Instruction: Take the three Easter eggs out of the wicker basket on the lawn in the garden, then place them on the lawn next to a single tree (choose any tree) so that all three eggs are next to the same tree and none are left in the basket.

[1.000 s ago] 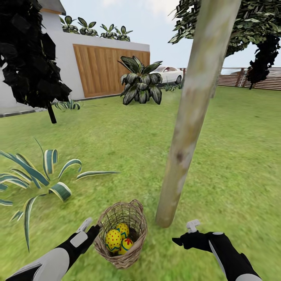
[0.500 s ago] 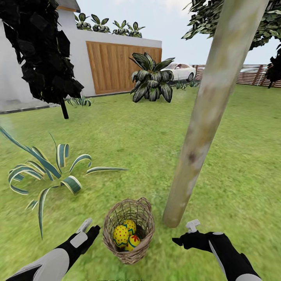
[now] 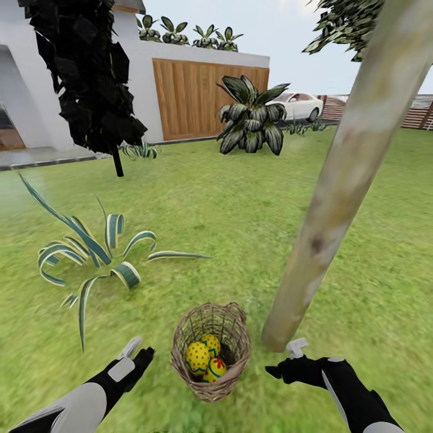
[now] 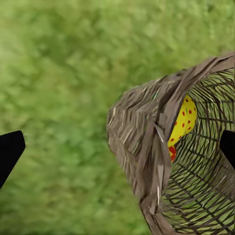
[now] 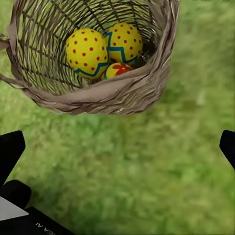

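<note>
Basket [image 3: 211,352] on lawn [image 3: 240,228], between left claw [image 3: 137,350] and right claw [image 3: 287,359], touching neither. Three eggs [image 3: 205,359] inside it. Tree [image 3: 343,186] foot just beyond right claw, near basket. Both claws spread, holding nothing, low over grass. Agave [image 3: 90,252] well beyond left claw.

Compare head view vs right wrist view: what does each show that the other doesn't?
Head view alone: the leaning tree trunk rising just right of the basket, the striped spiky plant, the dark-leaved tree, the wooden gate, a white car, and both arms low in the frame.

Right wrist view alone: a close look down into the basket, with the red flower mark on the lowest egg clear.

Both: the wicker basket holding three eggs, and the lawn.
</note>
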